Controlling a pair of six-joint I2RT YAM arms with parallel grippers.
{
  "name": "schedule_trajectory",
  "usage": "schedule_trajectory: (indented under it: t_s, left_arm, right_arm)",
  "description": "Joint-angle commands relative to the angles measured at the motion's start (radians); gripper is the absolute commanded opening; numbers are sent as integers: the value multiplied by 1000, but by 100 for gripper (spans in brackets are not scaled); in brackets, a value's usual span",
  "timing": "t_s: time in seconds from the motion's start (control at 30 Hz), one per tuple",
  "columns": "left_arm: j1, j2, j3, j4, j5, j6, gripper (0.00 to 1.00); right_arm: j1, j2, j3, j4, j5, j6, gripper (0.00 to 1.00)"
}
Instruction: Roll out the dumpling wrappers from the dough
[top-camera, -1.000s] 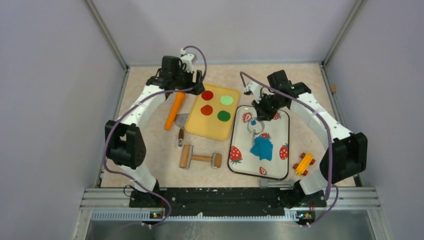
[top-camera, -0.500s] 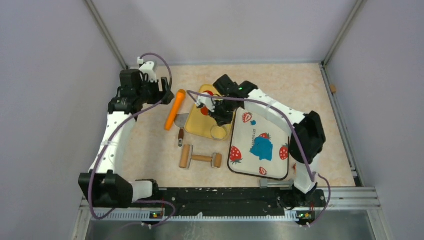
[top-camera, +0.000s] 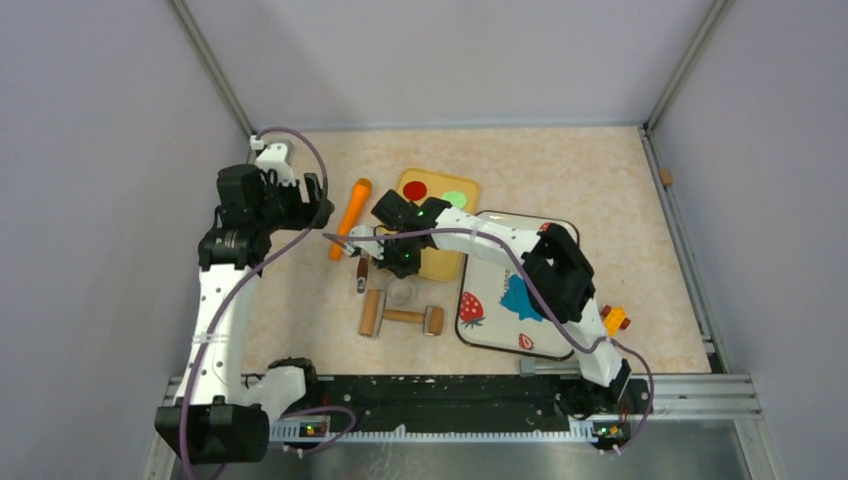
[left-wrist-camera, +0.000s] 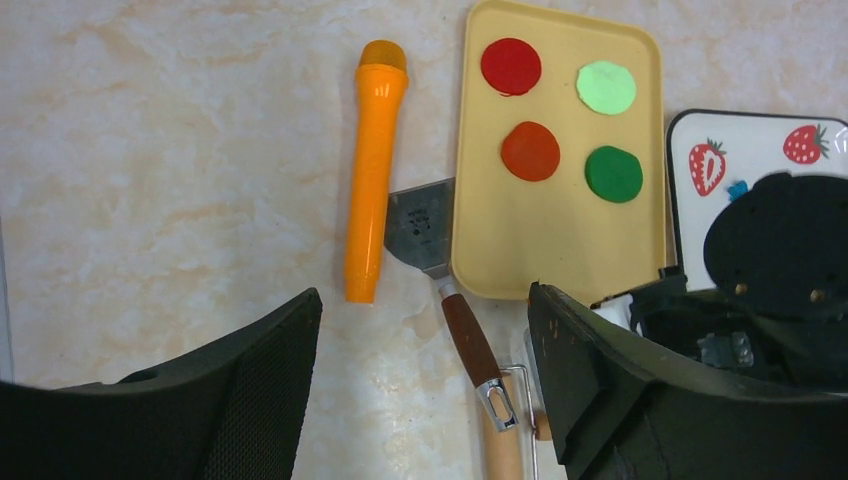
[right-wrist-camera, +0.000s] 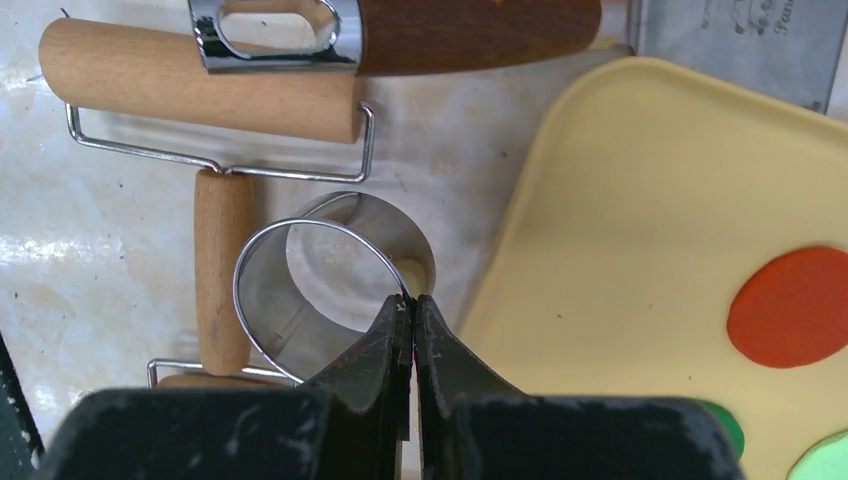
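Note:
The blue dough (top-camera: 522, 297) lies as a ragged patch on the strawberry tray (top-camera: 487, 332), partly hidden by my right arm. A small blue scrap (left-wrist-camera: 737, 189) shows on that tray in the left wrist view. No blue disc is in view. My right gripper (right-wrist-camera: 412, 300) is shut on the wall of a metal ring cutter (right-wrist-camera: 300, 290). It holds the cutter (top-camera: 402, 291) over the table between the rolling pin (top-camera: 402, 317) and the yellow tray (top-camera: 436, 181). My left gripper (left-wrist-camera: 425, 390) is open and empty, high over the table, left of the orange tube.
The yellow tray (left-wrist-camera: 560, 230) carries two red discs and two green discs. An orange tube (top-camera: 348, 220) and the scraper (top-camera: 361, 270) lie left of it. A yellow and red toy (top-camera: 615, 318) sits right of the strawberry tray. The rolling pin's handle (right-wrist-camera: 222, 270) is beside the cutter.
My right arm swung left with the ring cutter, from over the strawberry tray across the yellow tray to beside the rolling pin. My left arm drew back to the left.

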Motion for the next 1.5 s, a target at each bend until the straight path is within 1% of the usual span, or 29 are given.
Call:
schedule_trajectory:
  t_s: [0.0,0.1,0.3,0.33,0.4,0.43,0.47,0.53,0.6,0.67,0.73,0.8,0.87,0.93,0.97,1.03,1.07,1.13,1.17,1.23,1.3,1.33,1.43,1.47]
  left_arm:
    - [60,-31,-9,22,29,-61,79]
    - [81,-36,-14,27,50,-79,78]
    - [83,-33,-46,55,83,-102,78]
    - [84,-30,-49,58,88,-104,78]
    - [84,-21,-52,69,99,-112,78]
    - [84,-14,-51,71,105,-112,78]
    - [83,-9,-48,74,118,-105,77]
    - [84,1,-48,80,170,-78,77]
    - [83,11,-51,89,194,-78,77]
    - [82,24,-55,96,211,-83,76]
    - [82,40,-64,111,229,-94,74]
    - [68,55,-75,136,252,-104,73]
    - [23,73,-77,153,258,-99,72]
    - [-66,101,-66,161,258,-72,72]
    - [-113,114,-59,165,260,-53,72]
    - [-221,145,-41,168,300,7,72]
    - [-265,165,-29,168,314,36,72]
    - [-354,218,4,145,327,105,71]
    - [-399,248,24,136,328,140,71]
    - [-476,313,60,129,306,180,71]
    - [-526,389,99,126,286,162,71]
    - [-541,426,115,131,265,117,70]
    - [-571,521,123,217,220,-52,70]
    - [-583,549,125,245,207,-100,69]
  right_arm:
    - [37,10,24,61,49,17,0]
    - [42,18,16,82,82,35,0]
    - [42,23,6,102,131,37,0]
    - [42,25,1,102,135,38,1]
    - [42,31,0,97,134,43,10]
    - [41,32,0,86,120,45,19]
    - [42,30,2,75,104,45,24]
    - [36,13,1,62,93,60,31]
    - [22,-27,-6,55,91,84,36]
    - [-8,-113,-31,48,67,91,41]
    - [-46,-206,-76,39,41,103,43]
    - [-103,-324,-164,50,1,137,44]
    - [-179,-455,-282,74,-35,189,45]
    - [-276,-578,-413,100,-59,245,47]
    - [-327,-639,-478,112,-59,280,49]
    - [-449,-741,-628,138,-61,361,60]
    - [-511,-780,-675,139,-75,398,61]
    - [-624,-824,-746,115,-122,429,62]
    - [-667,-833,-773,102,-138,419,62]
    - [-707,-830,-808,79,-95,392,62]
    - [-723,-825,-838,78,-72,398,61]
    - [-730,-829,-855,90,-76,410,61]
    - [-732,-828,-872,109,-83,445,76]
    - [-732,-816,-868,107,-86,447,77]
